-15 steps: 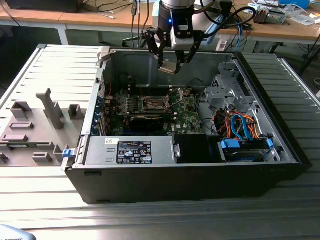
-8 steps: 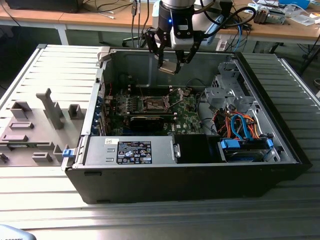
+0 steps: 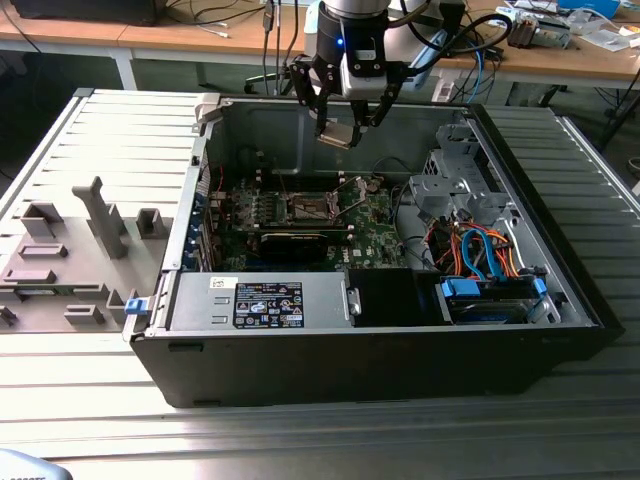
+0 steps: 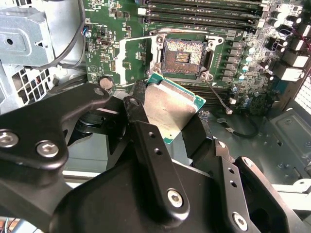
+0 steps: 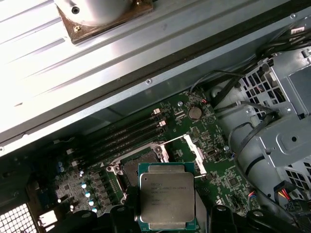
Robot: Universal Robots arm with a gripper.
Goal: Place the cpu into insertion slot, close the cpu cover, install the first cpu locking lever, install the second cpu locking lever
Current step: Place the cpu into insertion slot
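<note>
My gripper (image 4: 170, 127) squeezed the chip (image 4: 171, 108) by its edges, up in the air over the bare slot (image 4: 183, 56) in the middle of the board (image 4: 121, 29). If the chip went down crooked, or slipped, it could hurt the slot.

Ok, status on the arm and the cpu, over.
Gripper shut on cpu, hovering over the motherboard. Insertion slot bare, cpu cover swung open. Nothing seen between cpu and slot.

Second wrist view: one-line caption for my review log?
The gripper holds the cpu above the motherboard, close to the empty insertion slot.
</note>
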